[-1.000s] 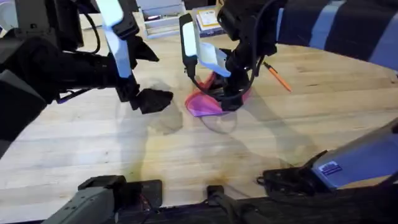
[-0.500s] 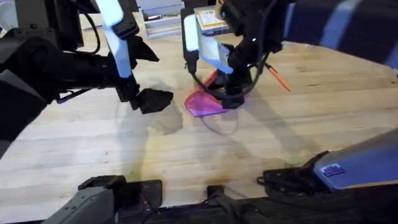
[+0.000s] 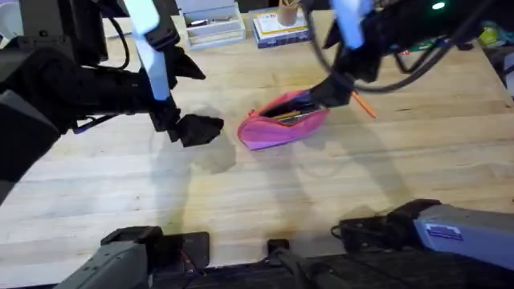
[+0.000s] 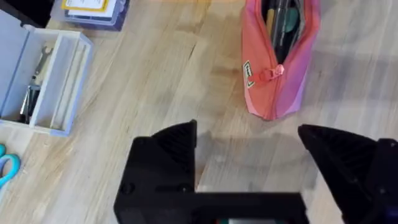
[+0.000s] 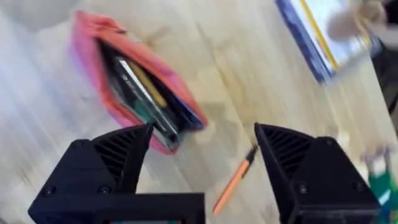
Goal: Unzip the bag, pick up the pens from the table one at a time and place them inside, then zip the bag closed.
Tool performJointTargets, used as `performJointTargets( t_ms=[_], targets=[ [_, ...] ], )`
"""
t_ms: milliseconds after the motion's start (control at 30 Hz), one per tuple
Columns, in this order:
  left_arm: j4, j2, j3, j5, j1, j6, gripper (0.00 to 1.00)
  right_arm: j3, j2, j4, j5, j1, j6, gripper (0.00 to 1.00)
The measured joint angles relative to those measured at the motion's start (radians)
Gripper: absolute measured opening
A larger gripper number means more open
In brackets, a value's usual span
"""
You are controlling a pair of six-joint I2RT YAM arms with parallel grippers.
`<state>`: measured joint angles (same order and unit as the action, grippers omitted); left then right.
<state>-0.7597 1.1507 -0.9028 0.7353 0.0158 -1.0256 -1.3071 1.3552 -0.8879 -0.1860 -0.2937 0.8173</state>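
Observation:
The pink bag point(image 3: 281, 126) lies near the middle of the table point(image 3: 241, 201), its zipper open and several pens showing inside. In the left wrist view the bag point(image 4: 273, 68) sits just beyond my open left gripper point(image 4: 249, 143), zipper pull point(image 4: 274, 73) at its near end. My left gripper point(image 3: 197, 128) hovers just left of the bag. One orange pen point(image 3: 363, 104) lies on the wood right of the bag. My right gripper point(image 3: 333, 90) is open and empty above the bag's right end; its wrist view shows the bag point(image 5: 134, 87) and the orange pen point(image 5: 235, 180) between the fingers' span.
A grey organiser tray point(image 4: 43, 81) with tools and blue-handled scissors point(image 4: 6, 165) lie at the table's far side. A plastic box with papers and a wooden cup on top stands at the back edge. Bare wood spreads in front of the bag.
My right arm has lifted off the bag and swung right and back, uncovering it. The bag now lies flatter with its opening showing. The left arm has stayed put.

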Motion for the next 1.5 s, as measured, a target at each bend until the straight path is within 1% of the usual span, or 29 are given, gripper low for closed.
performJointTargets(
  t_ms=[100, 233, 433, 533, 600, 767, 1267, 1500],
  targets=[
    [0.0, 0.0, 0.0, 0.0, 0.0, 0.0, 0.994, 0.0, -0.029, 0.0, -0.002, 0.086, -0.066, 0.998],
    [0.0, 0.0, 0.0, 0.0, 0.0, 0.0, 0.994, -0.001, -0.032, -0.002, -0.001, 0.207, -0.136, 0.998],
    [0.0, 0.0, 0.0, 0.0, 0.0, 0.0, 0.994, -0.001, -0.014, -0.003, -0.002, 0.379, -0.18, 0.998],
    [0.0, 0.0, 0.0, 0.0, 0.0, 0.0, 0.993, -0.001, 0.009, -0.003, -0.002, 0.44, -0.213, 0.998],
    [0.0, 0.0, 0.0, 0.0, 0.0, 0.0, 0.993, -0.001, 0.025, -0.004, -0.002, 0.465, -0.245, 0.998],
    [0.0, 0.0, 0.0, 0.0, 0.0, 0.0, 0.993, -0.001, 0.046, -0.006, -0.002, 0.477, -0.293, 0.998],
    [0.0, 0.0, 0.0, 0.0, 0.0, 0.0, 0.993, -0.001, 0.049, -0.024, -0.002, 0.477, -0.31, 0.997],
    [0.0, 0.0, 0.0, 0.0, 0.0, 0.0, 0.993, -0.001, 0.13, -0.017, -0.002, 0.477, -0.308, 0.997]
  ],
)
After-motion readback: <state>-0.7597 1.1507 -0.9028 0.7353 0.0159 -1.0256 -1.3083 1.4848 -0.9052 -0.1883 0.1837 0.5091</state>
